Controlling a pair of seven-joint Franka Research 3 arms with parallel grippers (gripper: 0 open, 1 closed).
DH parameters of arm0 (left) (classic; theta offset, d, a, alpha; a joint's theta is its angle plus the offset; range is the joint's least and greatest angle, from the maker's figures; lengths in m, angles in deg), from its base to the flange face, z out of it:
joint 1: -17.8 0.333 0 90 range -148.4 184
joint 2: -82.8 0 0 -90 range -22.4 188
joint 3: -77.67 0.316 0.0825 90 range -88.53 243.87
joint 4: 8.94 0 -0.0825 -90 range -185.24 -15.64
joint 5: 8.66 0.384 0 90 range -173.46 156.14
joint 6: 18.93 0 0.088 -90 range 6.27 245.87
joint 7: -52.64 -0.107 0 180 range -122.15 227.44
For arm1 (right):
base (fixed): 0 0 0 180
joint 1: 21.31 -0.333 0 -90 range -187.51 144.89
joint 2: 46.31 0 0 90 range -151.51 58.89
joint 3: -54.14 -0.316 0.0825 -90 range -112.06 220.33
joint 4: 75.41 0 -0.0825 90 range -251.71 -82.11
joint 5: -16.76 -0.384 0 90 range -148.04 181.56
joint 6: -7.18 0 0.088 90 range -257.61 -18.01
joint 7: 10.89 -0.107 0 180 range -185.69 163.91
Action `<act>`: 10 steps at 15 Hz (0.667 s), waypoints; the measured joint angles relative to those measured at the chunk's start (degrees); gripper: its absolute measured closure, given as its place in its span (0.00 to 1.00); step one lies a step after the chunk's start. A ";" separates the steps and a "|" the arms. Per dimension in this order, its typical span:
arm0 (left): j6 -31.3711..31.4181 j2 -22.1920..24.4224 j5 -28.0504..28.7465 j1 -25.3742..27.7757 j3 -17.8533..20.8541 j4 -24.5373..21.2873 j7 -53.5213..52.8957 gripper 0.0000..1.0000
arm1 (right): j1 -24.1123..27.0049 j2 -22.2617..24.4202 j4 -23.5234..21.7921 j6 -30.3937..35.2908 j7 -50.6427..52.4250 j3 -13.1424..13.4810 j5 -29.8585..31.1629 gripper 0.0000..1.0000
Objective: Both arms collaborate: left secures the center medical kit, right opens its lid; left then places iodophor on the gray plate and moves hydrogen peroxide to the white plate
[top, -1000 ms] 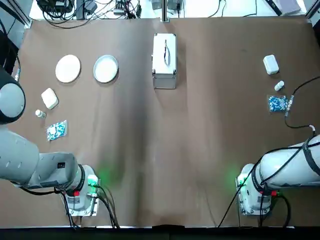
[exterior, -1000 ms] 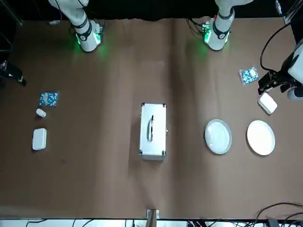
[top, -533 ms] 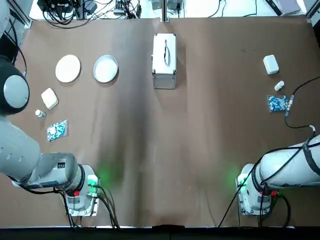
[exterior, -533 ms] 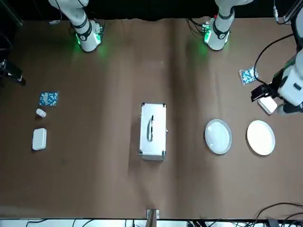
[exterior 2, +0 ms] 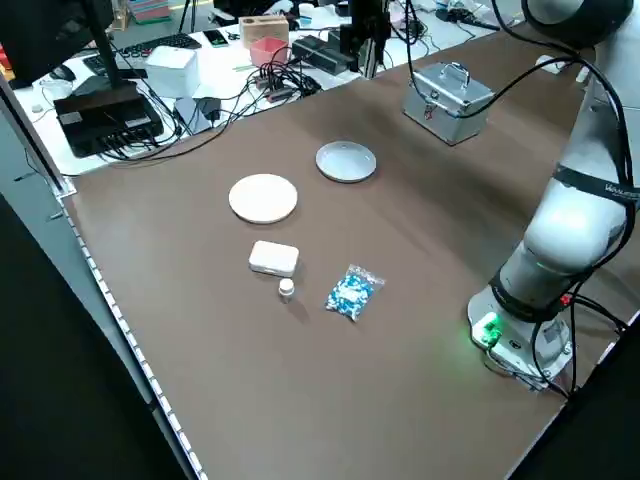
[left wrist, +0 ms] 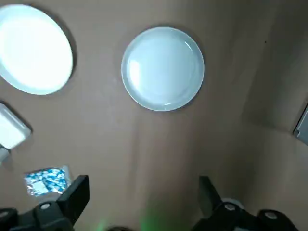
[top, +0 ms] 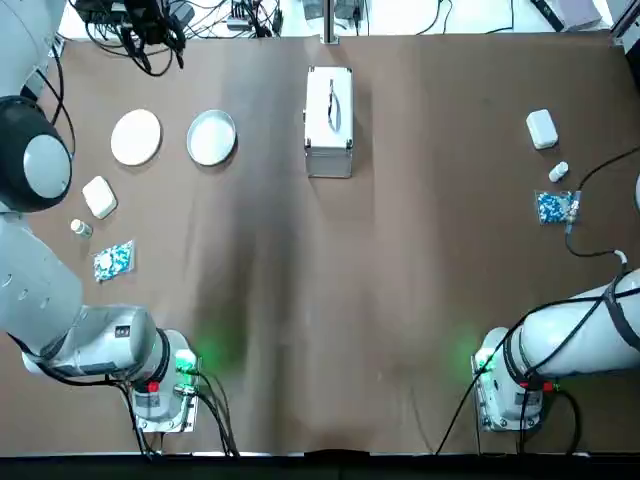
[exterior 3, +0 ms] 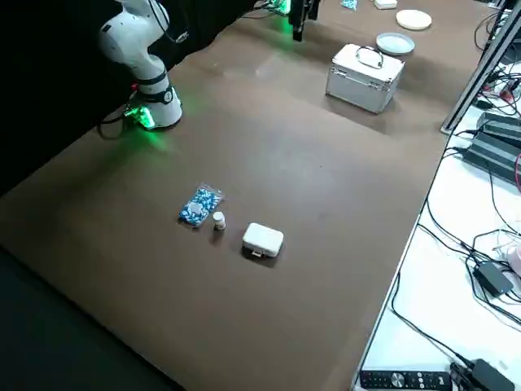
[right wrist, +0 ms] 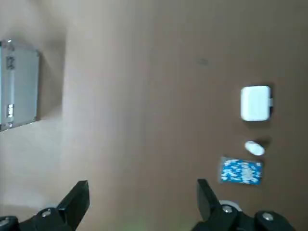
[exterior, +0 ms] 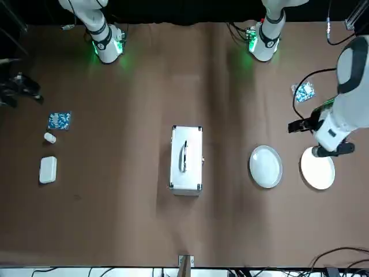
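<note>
Top view shows silver medical kit point(top: 329, 121), lid point(top: 330, 100) closed.

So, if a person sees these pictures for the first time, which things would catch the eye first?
Probably the silver medical kit, shut, with its handle on top, alone at the far middle of the brown table. Next, the two round plates on the robot's left: the white plate and, nearer the kit, the rimmed gray plate. The left gripper hangs open above them.

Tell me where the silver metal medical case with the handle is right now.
In the top view, the silver metal medical case sits closed at the table's far centre, with the rimmed glossy grey plate nearest, on the robot's left side.
</note>
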 joint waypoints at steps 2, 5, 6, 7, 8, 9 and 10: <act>2.58 -0.10 -1.92 -0.01 -0.06 -3.08 2.65 0.00 | -4.12 -1.66 -0.57 -0.69 -2.96 -0.18 0.00 0.01; 7.20 -0.11 -3.15 0.05 -1.12 -7.69 9.44 0.00 | -8.76 -5.29 -0.98 -5.03 -4.22 -0.38 -0.36 0.01; 8.68 -0.13 -3.18 -0.01 -1.98 -8.93 12.45 0.00 | -10.05 -6.34 -0.99 -6.53 -4.91 -0.42 -0.95 0.01; 9.67 -0.26 -3.19 -0.19 -2.97 -9.87 15.46 0.00 | -11.22 -7.20 -0.99 -8.13 -6.06 -0.44 -2.33 0.01; 10.30 -0.54 -3.20 -0.66 -3.83 -10.52 18.52 0.00 | -12.33 -8.01 -1.00 -9.88 -7.50 -0.45 -4.37 0.01; 11.17 -0.99 -3.20 -1.37 -4.36 -10.86 21.58 0.00 | -13.49 -8.76 -1.01 -11.59 -8.92 -0.45 -6.17 0.01; 12.33 -1.57 -3.20 -2.16 -4.69 -11.10 24.85 0.00 | -14.76 -9.50 -1.01 -13.44 -10.52 -0.47 -7.62 0.01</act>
